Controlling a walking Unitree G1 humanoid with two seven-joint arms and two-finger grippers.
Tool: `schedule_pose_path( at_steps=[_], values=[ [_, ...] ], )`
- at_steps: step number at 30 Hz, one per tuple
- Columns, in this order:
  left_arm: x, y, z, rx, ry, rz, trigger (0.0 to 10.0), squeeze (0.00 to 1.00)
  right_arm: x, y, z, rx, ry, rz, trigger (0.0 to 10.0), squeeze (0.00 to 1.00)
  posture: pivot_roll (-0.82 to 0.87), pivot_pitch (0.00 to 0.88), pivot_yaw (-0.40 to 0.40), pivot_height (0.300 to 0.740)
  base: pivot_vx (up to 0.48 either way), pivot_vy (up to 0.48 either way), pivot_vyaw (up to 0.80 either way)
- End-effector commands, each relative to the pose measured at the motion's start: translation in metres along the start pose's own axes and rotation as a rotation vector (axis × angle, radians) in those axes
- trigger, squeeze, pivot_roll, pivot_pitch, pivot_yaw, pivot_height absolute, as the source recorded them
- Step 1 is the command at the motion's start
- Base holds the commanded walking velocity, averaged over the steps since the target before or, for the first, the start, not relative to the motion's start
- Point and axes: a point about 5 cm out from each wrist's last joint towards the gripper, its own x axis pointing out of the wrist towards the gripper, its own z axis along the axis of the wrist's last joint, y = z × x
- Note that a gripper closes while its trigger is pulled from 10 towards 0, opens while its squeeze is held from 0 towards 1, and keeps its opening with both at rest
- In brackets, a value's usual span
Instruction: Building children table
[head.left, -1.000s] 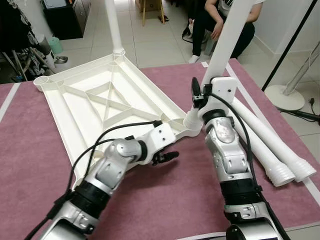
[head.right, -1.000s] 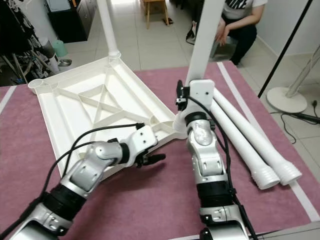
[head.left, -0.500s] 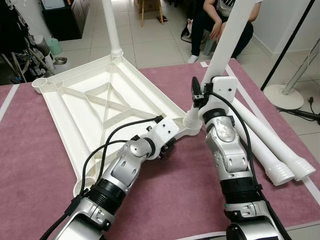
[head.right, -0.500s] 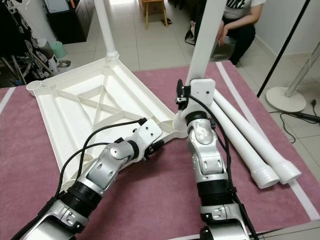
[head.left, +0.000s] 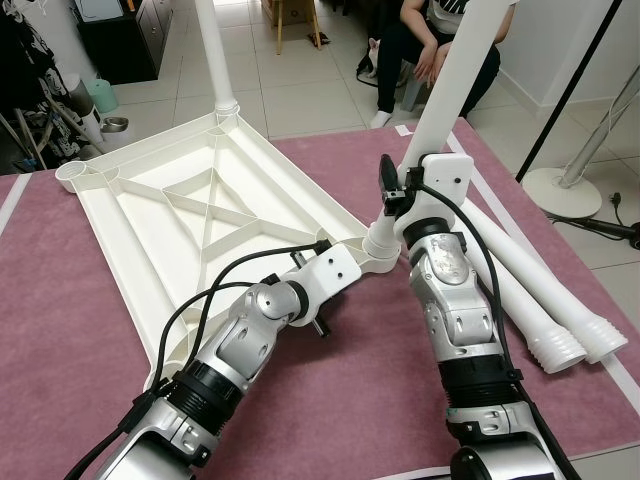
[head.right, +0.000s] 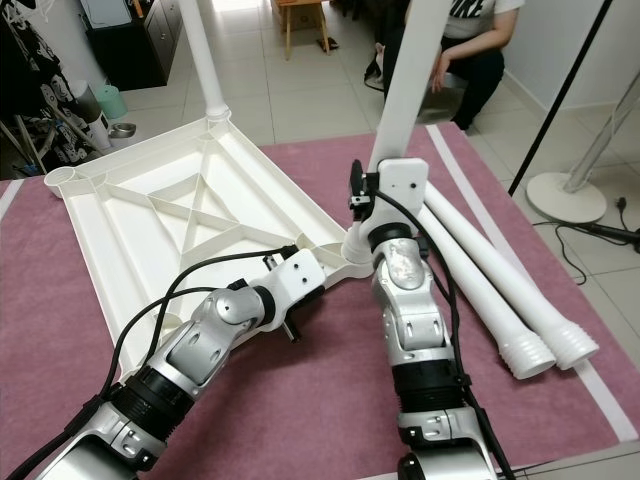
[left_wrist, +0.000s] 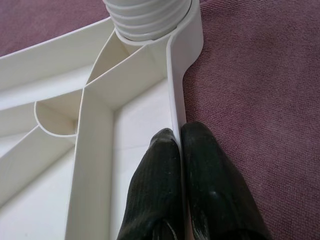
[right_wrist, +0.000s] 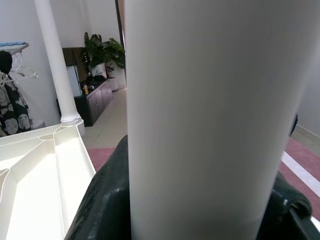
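The white table top (head.left: 190, 225) lies upside down on a purple mat (head.left: 70, 330). One white leg (head.left: 215, 60) stands in its far corner socket. A second leg (head.left: 455, 80) stands in the near right corner socket (head.left: 378, 248), and my right gripper (head.left: 405, 185) is shut around it just above the socket. In the right wrist view this leg (right_wrist: 200, 100) runs between the black fingers (right_wrist: 107, 200). My left gripper (left_wrist: 179, 132) is shut on the table top's thin rim (left_wrist: 175, 85), just short of that socket.
Two loose white legs (head.left: 525, 290) lie on the mat to the right of my right arm. A person (head.left: 420, 45) sits beyond the mat's far edge. A round stand base (head.left: 560, 190) and a slanted black pole (head.left: 580, 90) are at the right.
My left gripper has gone from above the mat to the table top's edge and shut on its rim. The right gripper still holds the leg. The camera shifted a little.
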Motion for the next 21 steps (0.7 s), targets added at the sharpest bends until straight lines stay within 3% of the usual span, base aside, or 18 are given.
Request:
schedule_pose_path(
  at_steps=[1,3,7,9,13,21],
  values=[
    [-0.003,0.002,-0.022,0.019,0.102,-0.033,0.0,0.00,-0.007,-0.010,-0.032,-0.013,0.166,-0.030,10.0,0.00,-0.03,0.000,0.124,0.740,0.000,0.000,0.00],
    [-0.009,0.017,-0.016,0.031,0.073,-0.043,0.0,0.00,-0.004,-0.005,-0.027,0.001,0.164,0.010,10.0,0.00,-0.03,0.000,0.125,0.740,0.000,0.000,0.00],
    [-0.017,0.027,-0.008,0.036,0.039,-0.060,0.0,0.00,-0.003,0.001,-0.023,0.020,0.166,0.038,10.0,0.00,-0.03,0.000,0.125,0.740,0.000,0.000,0.00],
    [-0.028,0.033,0.000,0.044,-0.011,-0.112,0.0,0.00,-0.002,0.006,-0.019,0.028,0.169,0.039,10.0,0.00,-0.03,0.000,0.125,0.740,0.000,0.000,0.00],
    [-0.039,0.030,-0.001,0.068,-0.032,-0.190,0.0,0.00,-0.003,0.009,-0.027,0.009,0.227,-0.014,10.0,0.00,-0.03,0.000,0.124,0.740,0.000,0.000,0.00],
    [-0.035,0.014,-0.016,0.024,0.009,-0.207,0.0,0.00,-0.008,0.020,-0.036,-0.018,0.246,0.024,10.0,0.00,-0.03,0.000,0.119,0.740,0.000,0.000,0.00]
  ],
)
